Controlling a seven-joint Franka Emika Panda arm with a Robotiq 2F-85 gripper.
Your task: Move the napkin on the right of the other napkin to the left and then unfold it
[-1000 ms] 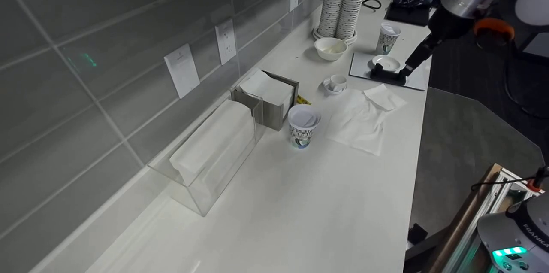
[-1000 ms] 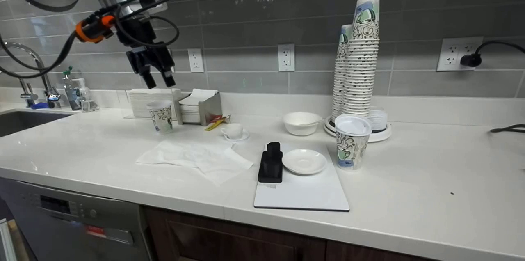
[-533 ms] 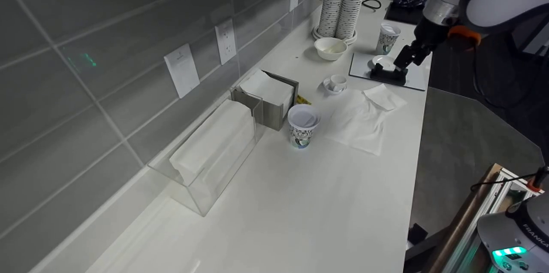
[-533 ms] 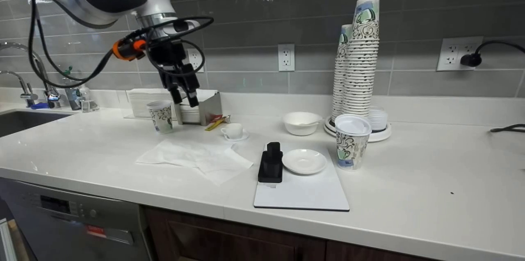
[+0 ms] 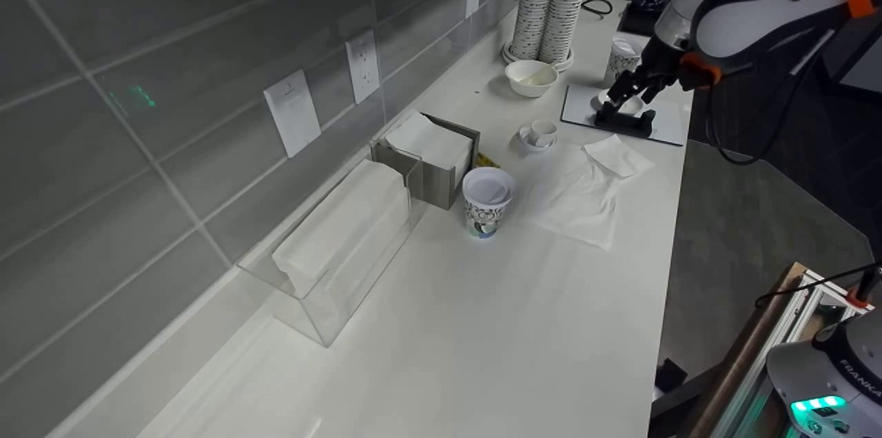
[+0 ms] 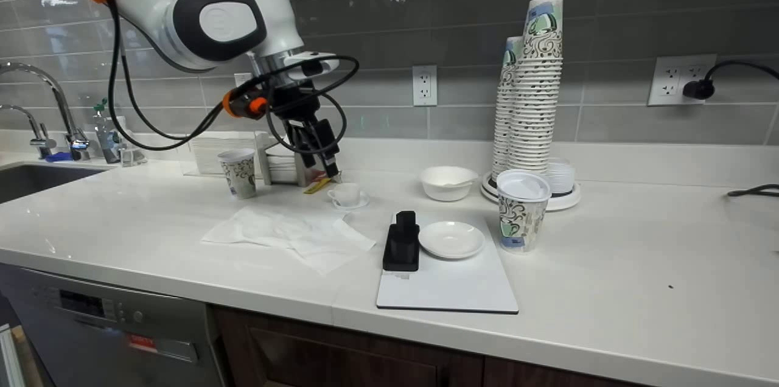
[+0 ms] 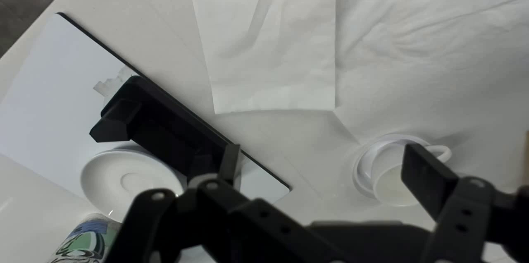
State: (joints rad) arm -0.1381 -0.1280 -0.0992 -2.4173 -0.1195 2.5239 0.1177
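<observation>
The worktop [image 5: 537, 341] is being cut off by the frame in every view. In an exterior view the arm [image 6: 222, 22] is being cropped at the upper left; in an exterior view the tops of the stacked paper cups [image 5: 563, 4] are being clipped. The other napkin [image 7: 438, 48], a duller, rumpled sheet, is being cut off at the top and right of the wrist view, its lower border being lost in shade. The white board [image 7: 45, 89] is being trimmed at the left there. The jaws are being held wide apart above the worktop. The napkin [image 7: 272, 44] is being seen on the worktop between the board and the other napkin, whose edge is being overlapped by it. It is being shown as a folded, bright white, nearly flat square, crossed by a bent grey streak; whether crease or shadow cannot be told. The black stand [image 7: 165, 135], white plate [image 7: 128, 180] and small cup [image 7: 386, 172] are being partly hidden by the jaws in the wrist view, as is a yellow item [image 6: 318, 185] in an exterior view.
</observation>
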